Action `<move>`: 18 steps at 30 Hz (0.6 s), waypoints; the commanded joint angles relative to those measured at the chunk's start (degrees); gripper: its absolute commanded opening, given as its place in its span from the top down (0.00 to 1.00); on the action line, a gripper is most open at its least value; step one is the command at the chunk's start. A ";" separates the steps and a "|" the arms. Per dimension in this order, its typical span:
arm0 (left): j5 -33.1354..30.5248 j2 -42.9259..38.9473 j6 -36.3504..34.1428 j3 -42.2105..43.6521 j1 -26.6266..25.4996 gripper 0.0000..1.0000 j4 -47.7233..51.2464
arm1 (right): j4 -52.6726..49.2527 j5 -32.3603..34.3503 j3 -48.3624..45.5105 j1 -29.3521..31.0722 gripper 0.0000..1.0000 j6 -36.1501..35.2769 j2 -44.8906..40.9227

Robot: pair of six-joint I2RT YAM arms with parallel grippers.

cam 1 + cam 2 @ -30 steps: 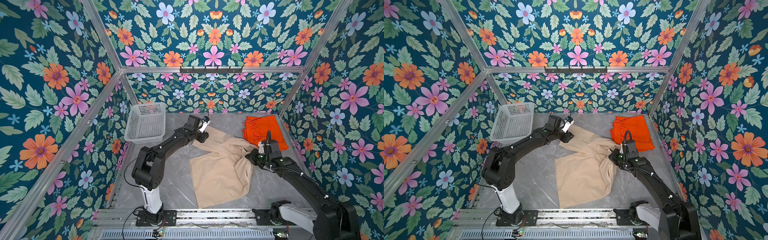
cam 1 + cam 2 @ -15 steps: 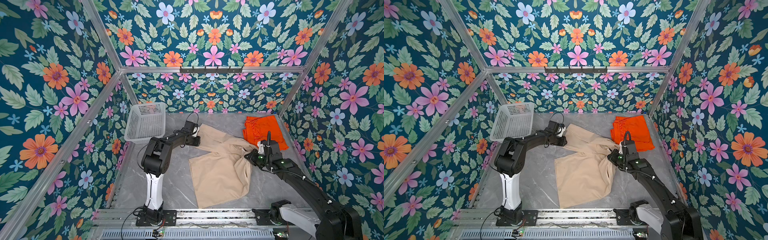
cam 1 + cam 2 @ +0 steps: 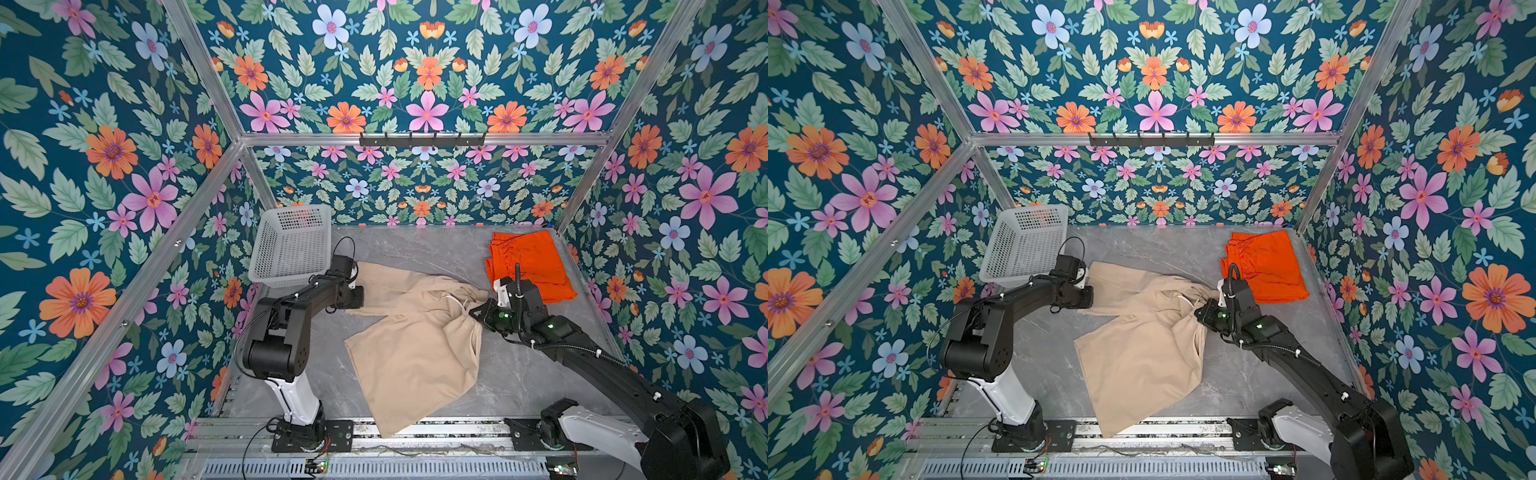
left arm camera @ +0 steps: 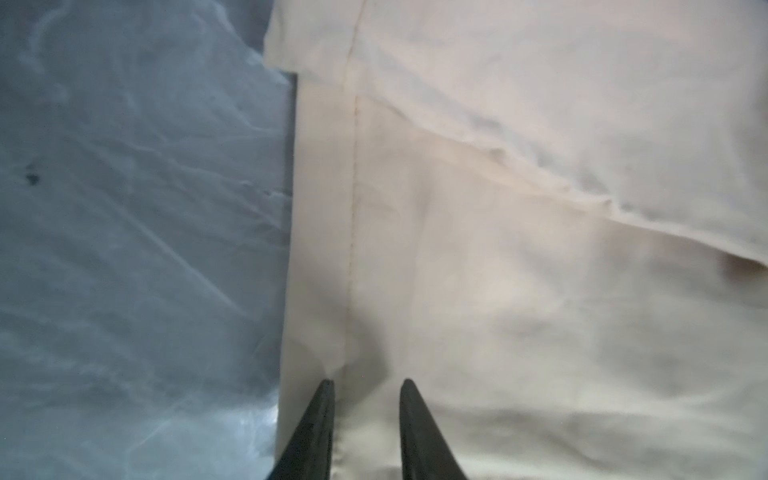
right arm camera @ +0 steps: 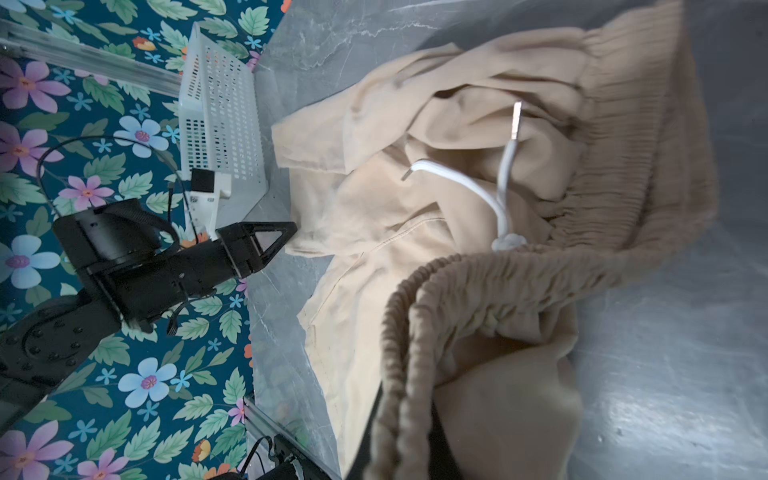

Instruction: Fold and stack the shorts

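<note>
two pairs of shorts are seen on the grey tabletop (image 3: 415, 249). the orange shorts (image 3: 528, 262) are laid folded in the far right corner, well apart from the left tool (image 4: 368, 384) and near the right tool (image 3: 476, 312), on its far side. they were likely put there as the bottom of the stack. the beige shorts (image 3: 415, 345) are spread across the middle and are not yet folded. one leg is stretched to the near edge and the other leg toward the white basket (image 3: 291, 249). the waistband (image 5: 623, 166) is bunched up and raised a little on the right side, because it is pinched by the right tool, whose jaws are pressed together on it. the white drawstring (image 5: 469, 187) lies loose outside the waist, over the front of the shorts. the left tool is set low at the hem of the far leg, just beside the basket. its jaws are held a little apart with the hem cloth between them, but whether the cloth is truly pinched cannot be told. it is judged that both ends are taken so the cloth can be pulled flat before a fold is made. so the beige shorts are stretched between the two tools, with the waist at the right one and a leg hem at the left one.
</note>
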State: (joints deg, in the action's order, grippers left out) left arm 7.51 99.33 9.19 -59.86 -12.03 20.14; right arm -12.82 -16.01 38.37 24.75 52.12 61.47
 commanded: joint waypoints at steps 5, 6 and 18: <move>-1.13 -3.30 0.04 -2.77 0.22 0.67 2.80 | -8.52 10.03 -8.34 0.15 1.00 12.34 -4.68; 0.06 -3.80 -0.13 -3.82 -0.12 0.66 2.80 | -9.40 10.15 -9.71 0.12 1.00 13.03 -5.38; 16.78 -2.42 -21.72 -15.24 -19.60 0.54 -9.01 | -13.12 11.10 -16.37 0.12 1.00 16.00 -10.74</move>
State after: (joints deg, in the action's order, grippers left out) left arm 17.69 94.56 -4.97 -73.49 -29.85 15.79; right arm -23.38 -6.35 22.52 24.84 66.24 51.07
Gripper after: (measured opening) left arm 0.457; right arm 0.071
